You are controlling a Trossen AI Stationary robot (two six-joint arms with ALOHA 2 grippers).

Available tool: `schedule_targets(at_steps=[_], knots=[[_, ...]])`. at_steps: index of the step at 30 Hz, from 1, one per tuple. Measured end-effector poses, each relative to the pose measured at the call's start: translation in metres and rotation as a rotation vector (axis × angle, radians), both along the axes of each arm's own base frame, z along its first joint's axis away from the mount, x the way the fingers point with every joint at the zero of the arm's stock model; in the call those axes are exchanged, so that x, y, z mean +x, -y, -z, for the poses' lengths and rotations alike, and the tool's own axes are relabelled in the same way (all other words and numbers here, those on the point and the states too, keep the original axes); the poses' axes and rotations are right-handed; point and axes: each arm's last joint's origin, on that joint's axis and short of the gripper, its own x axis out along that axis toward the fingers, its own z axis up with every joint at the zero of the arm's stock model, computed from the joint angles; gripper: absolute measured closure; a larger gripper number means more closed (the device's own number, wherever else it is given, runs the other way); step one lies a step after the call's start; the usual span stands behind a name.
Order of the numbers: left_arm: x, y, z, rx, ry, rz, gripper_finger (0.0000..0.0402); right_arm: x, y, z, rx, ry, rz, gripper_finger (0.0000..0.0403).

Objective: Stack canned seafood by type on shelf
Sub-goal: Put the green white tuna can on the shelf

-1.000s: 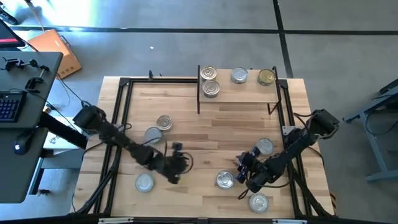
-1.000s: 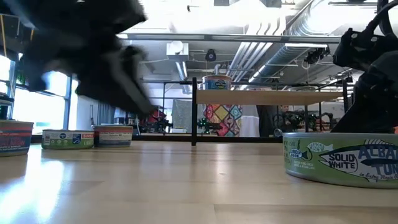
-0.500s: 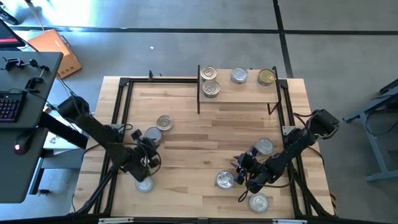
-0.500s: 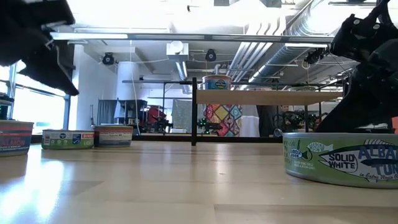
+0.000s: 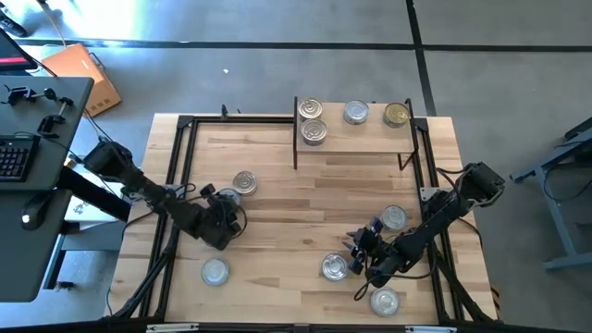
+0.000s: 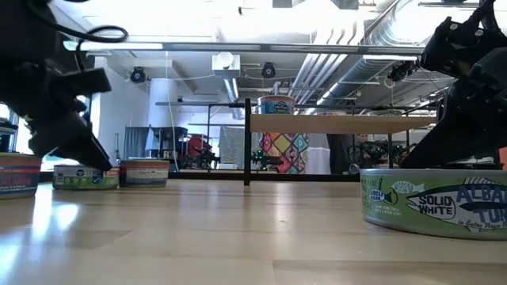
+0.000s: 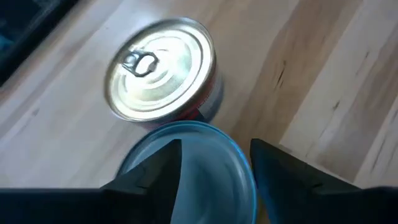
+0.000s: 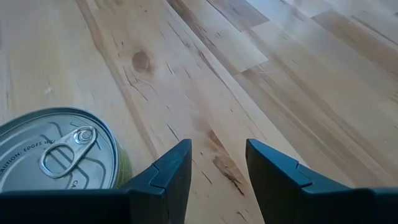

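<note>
Your left tool (image 5: 225, 215), fingers apart, hangs over a blue-rimmed tin (image 7: 186, 168) near the shelf (image 5: 356, 129). Your right tool (image 5: 359, 250), fingers apart, holds nothing.

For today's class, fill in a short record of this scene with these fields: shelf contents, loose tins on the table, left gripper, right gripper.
shelf contents: four tins on the shelf, one gold-toned tin at its right end
loose tins on the table: six
left gripper: open, over a blue-rimmed tin, beside a silver tin
right gripper: open, empty, next to a green-sided tin
</note>
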Motion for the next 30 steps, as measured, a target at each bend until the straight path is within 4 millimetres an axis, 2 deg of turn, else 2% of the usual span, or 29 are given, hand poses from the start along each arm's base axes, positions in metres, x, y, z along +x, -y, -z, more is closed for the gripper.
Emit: schedule_targets(at_steps=[8,17,24,30], knots=[[0.005,-0.011,0.004,-0.023,-0.071,0.025,0.0282,0.001,0.0,0.0,0.006,0.007,0.0,0.0258],[0.005,-0.009,0.004,-0.033,-0.127,0.089,0.0391,0.001,-0.001,-0.001,0.012,0.014,0.0,0.0258],[0.011,0.007,-0.005,-0.071,-0.151,0.203,0.0401,0.001,-0.001,-0.001,0.014,0.014,0.0,0.0258],[0.024,0.032,-0.022,-0.16,-0.148,0.383,0.0401,0.002,-0.001,-0.001,0.018,0.019,0.0,0.0258]])
